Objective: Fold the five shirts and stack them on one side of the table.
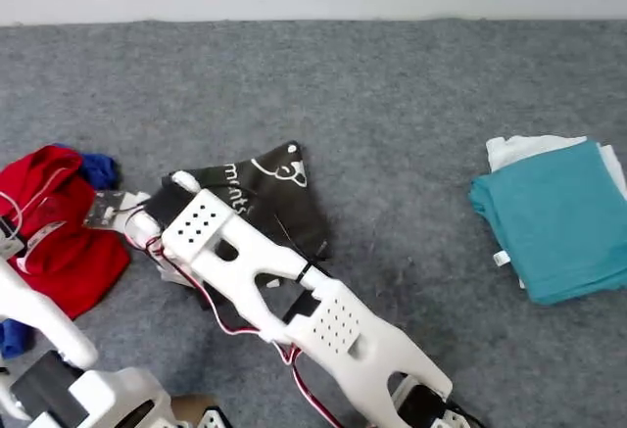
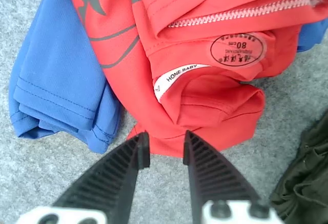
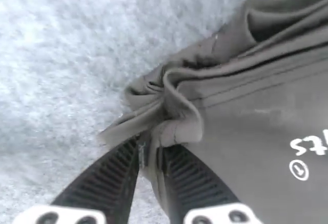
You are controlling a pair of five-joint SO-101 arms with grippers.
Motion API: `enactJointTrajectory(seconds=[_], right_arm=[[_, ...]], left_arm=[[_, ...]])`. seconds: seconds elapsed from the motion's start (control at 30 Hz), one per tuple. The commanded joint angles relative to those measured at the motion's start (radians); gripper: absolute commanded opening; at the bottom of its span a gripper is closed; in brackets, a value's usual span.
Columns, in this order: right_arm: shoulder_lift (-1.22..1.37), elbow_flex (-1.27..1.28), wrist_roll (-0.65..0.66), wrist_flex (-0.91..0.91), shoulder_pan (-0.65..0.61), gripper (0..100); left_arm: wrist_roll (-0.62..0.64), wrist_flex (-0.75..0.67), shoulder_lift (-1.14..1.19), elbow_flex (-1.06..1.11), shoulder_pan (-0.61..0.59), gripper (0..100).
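Operator: Trouble from here, biggest thing first?

Observer: The grey carpeted table [image 1: 411,95] grips cloth, so anything dragged across it may bunch rather than slide. The folded teal shirt [image 1: 558,227], lying on a folded white shirt [image 1: 524,149], sits well apart from both grippers. That stack looks safe.

Operator: And the one in hand?

Observer: The black shirt with white print [image 3: 256,111] lies crumpled directly ahead of the right gripper [image 3: 150,149], whose jaws are closed on a puckered bit of its hem. That is a thin pinch on a gathered fold. I'd judge a pull could let it slip out, or lift the shirt twisted so it won't spread flat.

Operator: Left side?

Observer: The left gripper [image 2: 165,144] is parted only narrowly and has hold of nothing, with its tips over the near edge of the rumpled red shirt [image 2: 205,90]. The blue shirt [image 2: 61,70] touches the red one, off to one side of the tips and seemingly partly beneath it. Closing there could catch both layers. With so small an opening, it might also just push the hem away.
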Motion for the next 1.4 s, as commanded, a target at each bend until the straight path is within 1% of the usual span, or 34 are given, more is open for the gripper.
enactJointTrajectory(seconds=[0.0,0.13,0.2,0.33,0.5,0.63,0.7,0.77,0.83,0.9,0.97,1.23,1.37], right_arm=[[-0.124,-0.038,0.009,0.044,-0.016,7.4],[-0.193,-0.006,0.005,0.047,-0.013,20.0],[-0.236,0.061,0.003,0.047,-0.013,23.5],[-0.317,0.216,0.005,0.045,-0.010,23.9],[-0.406,0.232,0.008,0.008,0.050,23.9],[-0.332,0.232,0.002,-0.050,0.108,23.9],[-0.277,0.230,0.000,-0.047,0.104,23.9],[-0.234,0.229,-0.005,-0.022,0.071,23.9],[-0.220,0.226,-0.048,0.039,0.013,23.8],[-0.216,0.249,-0.064,0.044,-0.030,23.8],[-0.213,0.255,-0.063,0.041,-0.045,23.8],[-0.229,0.250,-0.063,0.039,-0.010,23.8],[-0.335,0.226,-0.063,0.041,0.042,23.8]], left_arm=[[-0.002,-0.003,-0.048,-0.033,0.000,12],[-0.002,-0.003,-0.049,-0.033,0.000,12],[-0.002,-0.003,-0.049,-0.033,-0.002,12],[-0.002,-0.003,-0.049,-0.033,-0.002,12],[-0.002,-0.003,-0.049,-0.033,0.000,12],[-0.002,-0.003,-0.049,-0.033,0.000,12],[-0.002,-0.003,-0.049,-0.033,0.000,12],[-0.002,-0.003,-0.049,-0.033,0.000,12],[-0.002,-0.003,-0.049,-0.033,0.000,12],[-0.002,-0.003,-0.048,-0.033,0.000,12],[-0.002,-0.003,-0.044,-0.033,0.002,12],[-0.002,-0.003,-0.043,-0.033,0.002,12],[-0.002,-0.003,-0.043,-0.033,0.002,12]])
